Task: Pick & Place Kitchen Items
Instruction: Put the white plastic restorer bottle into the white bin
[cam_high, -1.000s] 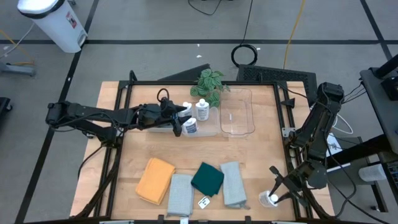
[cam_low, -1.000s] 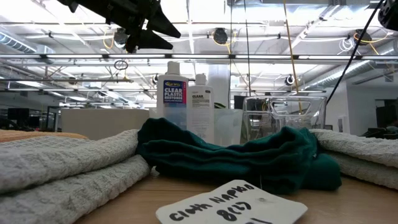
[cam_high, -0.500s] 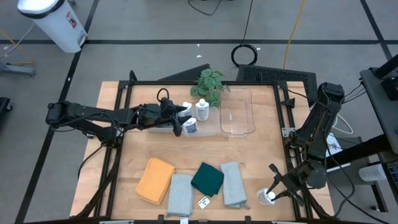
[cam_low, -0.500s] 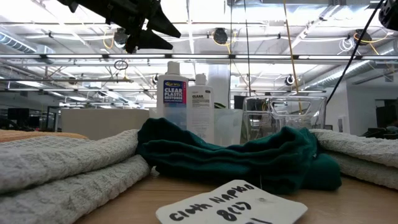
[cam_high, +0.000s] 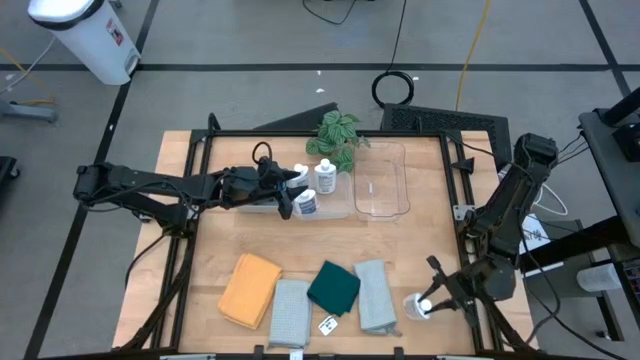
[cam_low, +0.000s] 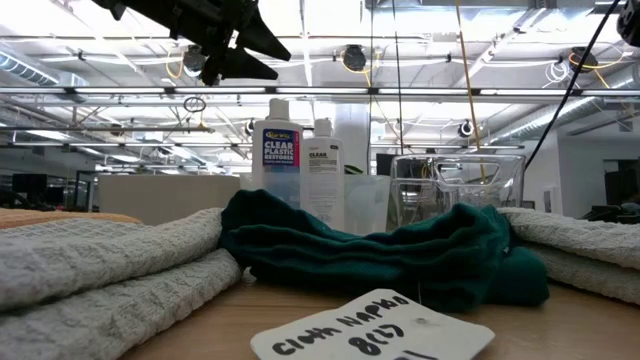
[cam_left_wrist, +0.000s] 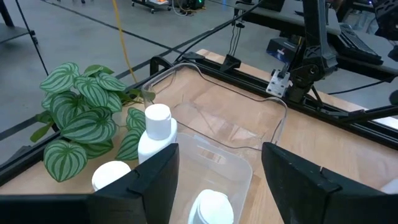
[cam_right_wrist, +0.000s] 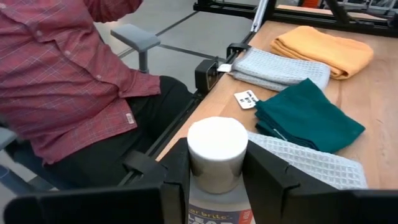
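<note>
My right gripper (cam_high: 430, 300) is over the table's near right corner, shut on a small white squeeze bottle (cam_right_wrist: 217, 149). My left gripper (cam_high: 290, 196) hovers open above a clear bin (cam_high: 262, 205) at the far middle, well over the bottle caps, as the low view (cam_low: 225, 45) shows. Three white bottles (cam_high: 307, 203) (cam_high: 325, 177) (cam_high: 299, 173) stand upright in or beside that bin. Along the near edge lie folded cloths: orange (cam_high: 249, 289), pale grey (cam_high: 289, 312), dark green (cam_high: 333, 287) and grey-blue (cam_high: 374, 295). My right gripper pinches the bottle between its two fingers, at the neck and shoulder just under the white cap (cam_right_wrist: 217, 180). The fingers come roughly level from the table's right side. The bottle stands upright in the hold; its base is out of sight.
A second clear bin (cam_high: 380, 180) stands right of the first. A green leafy plant (cam_high: 338, 135) is at the far edge. A small label card (cam_high: 329, 325) lies by the green cloth. A person in a red plaid shirt (cam_right_wrist: 68, 81) sits just beyond the near edge.
My right gripper has swung a little toward the table's left and away from the near edge, carrying the bottle along, still upright.
</note>
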